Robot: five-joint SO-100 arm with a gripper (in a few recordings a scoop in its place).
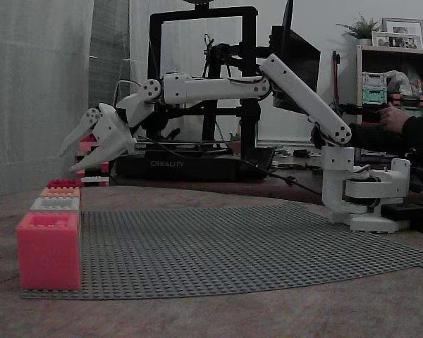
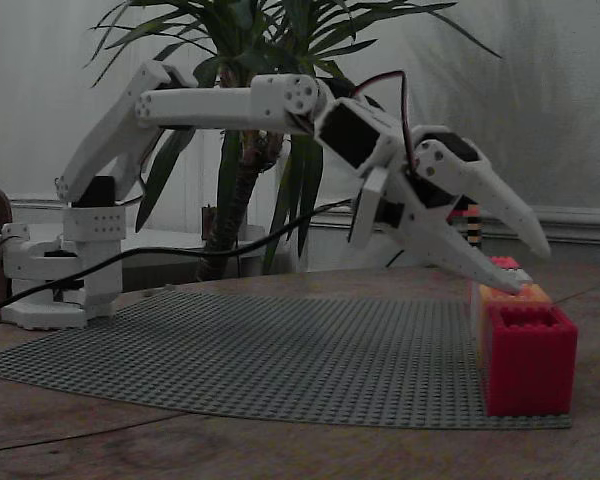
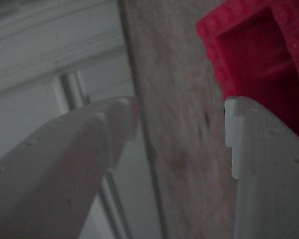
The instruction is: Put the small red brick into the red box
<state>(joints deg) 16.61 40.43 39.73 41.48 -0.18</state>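
Observation:
The red box [image 2: 528, 358] stands at the end of a row of boxes on the edge of the grey baseplate [image 2: 280, 350]; it is the nearest box in one fixed view and the farthest [image 1: 63, 183] in the other. My gripper [image 1: 69, 160] hangs open above that row, its fingers pointing down and left [image 2: 532, 267]. In the wrist view the red box's hollow [image 3: 249, 50] lies just beyond the right finger [image 3: 259, 164], and the gripper [image 3: 179, 112] holds nothing. The small red brick is out of view.
A pink-coral box [image 1: 48, 250], a grey-white box [image 1: 55, 204] and an orange box [image 1: 60, 191] complete the row. A black 3D printer [image 1: 197, 84] stands behind the table, a plant [image 2: 270, 60] on the other side. A person's hand [image 1: 393, 118] is at the right.

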